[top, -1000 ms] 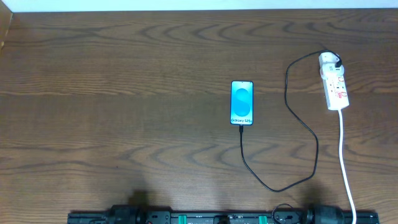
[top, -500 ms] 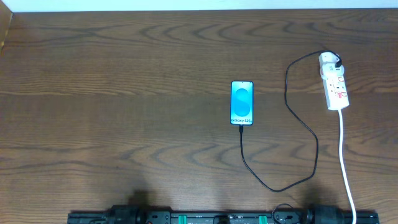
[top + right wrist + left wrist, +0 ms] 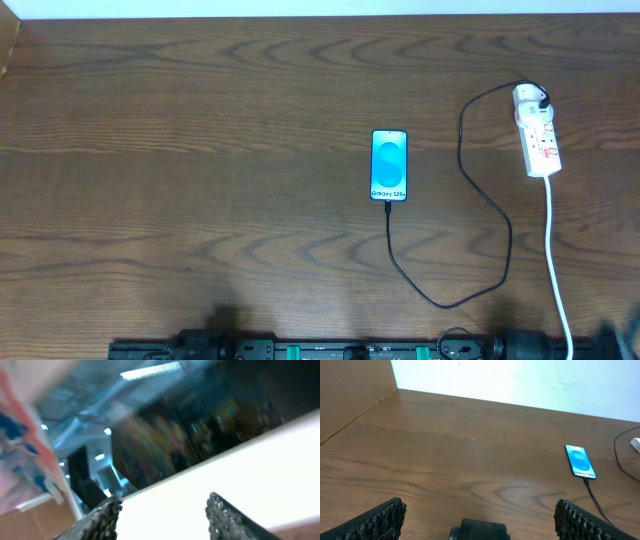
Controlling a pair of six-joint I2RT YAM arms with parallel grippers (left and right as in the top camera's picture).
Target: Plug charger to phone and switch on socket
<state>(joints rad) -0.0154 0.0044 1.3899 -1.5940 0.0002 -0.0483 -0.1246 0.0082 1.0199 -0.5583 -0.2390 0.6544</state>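
The charger [image 3: 389, 230] seems plugged into the phone [image 3: 389, 165]; socket [image 3: 538, 140] at 2 o'clock untouched; right fingers [image 3: 225, 517] are just parting, empty, so switching seems next; left fingers [image 3: 375, 520] spread wide

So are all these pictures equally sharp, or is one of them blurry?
Right wrist view: smeared by blur, tilted up at ceiling lights; only its ridged black fingers read. Overhead view: sharp, evenly lit, the rectangular blue-screened smartphone crisp. Left wrist view: clear, brown wooden table in focus.
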